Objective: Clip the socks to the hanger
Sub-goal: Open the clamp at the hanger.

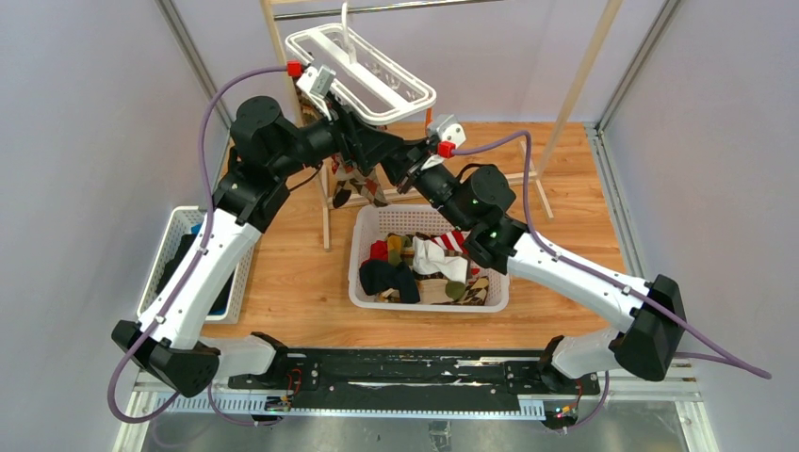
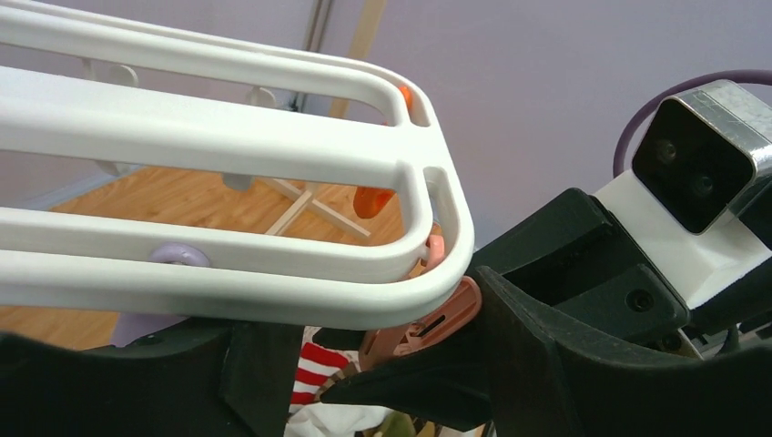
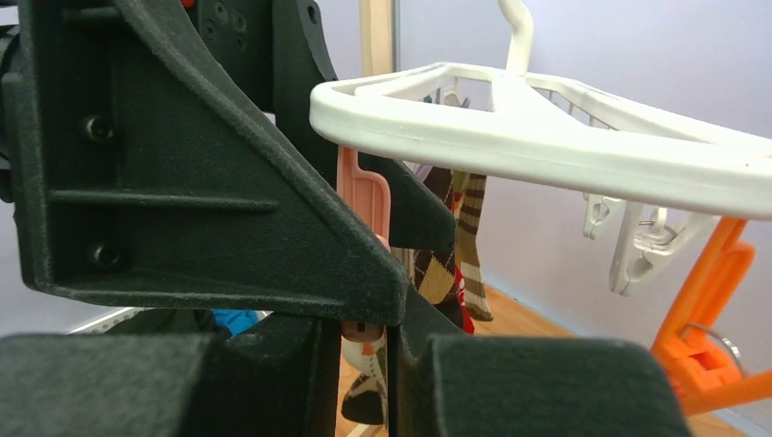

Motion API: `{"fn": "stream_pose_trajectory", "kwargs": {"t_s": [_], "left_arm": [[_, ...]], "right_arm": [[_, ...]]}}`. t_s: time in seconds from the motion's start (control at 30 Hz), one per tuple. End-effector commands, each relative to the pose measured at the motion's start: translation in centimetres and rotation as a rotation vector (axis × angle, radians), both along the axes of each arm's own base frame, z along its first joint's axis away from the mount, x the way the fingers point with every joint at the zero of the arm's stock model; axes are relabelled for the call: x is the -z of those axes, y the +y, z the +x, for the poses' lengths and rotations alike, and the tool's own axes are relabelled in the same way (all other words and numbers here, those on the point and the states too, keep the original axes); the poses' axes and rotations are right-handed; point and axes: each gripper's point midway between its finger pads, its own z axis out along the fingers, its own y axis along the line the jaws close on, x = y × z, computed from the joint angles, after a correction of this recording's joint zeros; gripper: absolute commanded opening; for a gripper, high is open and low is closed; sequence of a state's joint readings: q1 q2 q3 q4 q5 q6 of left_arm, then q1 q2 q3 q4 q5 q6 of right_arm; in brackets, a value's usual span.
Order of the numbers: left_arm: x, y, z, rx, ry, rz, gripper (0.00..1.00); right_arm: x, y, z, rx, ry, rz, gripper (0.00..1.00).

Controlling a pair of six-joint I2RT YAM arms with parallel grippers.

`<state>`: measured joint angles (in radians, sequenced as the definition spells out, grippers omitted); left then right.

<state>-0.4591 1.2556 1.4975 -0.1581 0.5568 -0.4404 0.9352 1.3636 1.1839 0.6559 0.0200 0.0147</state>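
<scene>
Right pincer [image 3: 391, 364] pinched the lower end of a pink clip, under the hanger [image 3: 546, 146], left pincer [image 2: 364, 350] flanking the same clip [image 2: 428, 319], grip unclear; spare socks [image 1: 429, 259] filled the basket [image 1: 356, 254].

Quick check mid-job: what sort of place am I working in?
Probably a lab test cell staged for laundry: plain walls on metal framing around a wooden tabletop, a white clip hanger on a wooden rack, a basket of socks.

Wooden table [image 1: 292, 273] before me, tall wooden rack [image 1: 578, 85] at its far edge, white basket [image 1: 356, 259] in middle, another basket [image 1: 158, 268] at my left holding dark bundle [image 1: 179, 259].
</scene>
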Motion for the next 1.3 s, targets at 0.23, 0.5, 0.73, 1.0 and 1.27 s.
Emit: {"fn": "stream_pose_trajectory", "kwargs": {"t_s": [0.23, 0.5, 0.73, 1.0, 1.27], "left_arm": [[-0.4, 0.6, 0.5, -0.059, -0.096, 0.046, 0.23], [-0.7, 1.1, 0.1, -0.076, -0.074, 0.038, 0.07], [-0.9, 1.5, -0.2, -0.093, -0.024, 0.01, 0.0], [-1.1, 1.8, -0.4, -0.06, 0.046, -0.04, 0.0], [-1.2, 2.2, -0.7, -0.013, 0.078, -0.06, 0.0]], "right_arm": [[-0.4, 1.2, -2.3, -0.083, 0.033, 0.01, 0.23], [0.5, -2.4, -1.5, 0.023, 0.077, 0.036, 0.48], [2.4, -5.6, -1.8, 0.059, 0.123, 0.019, 0.53], [9.2, -9.6, -0.7, 0.16, 0.332, -0.085, 0.65], [21.9, -11.8, 0.4, 0.27, 0.648, -0.312, 0.68]]}}
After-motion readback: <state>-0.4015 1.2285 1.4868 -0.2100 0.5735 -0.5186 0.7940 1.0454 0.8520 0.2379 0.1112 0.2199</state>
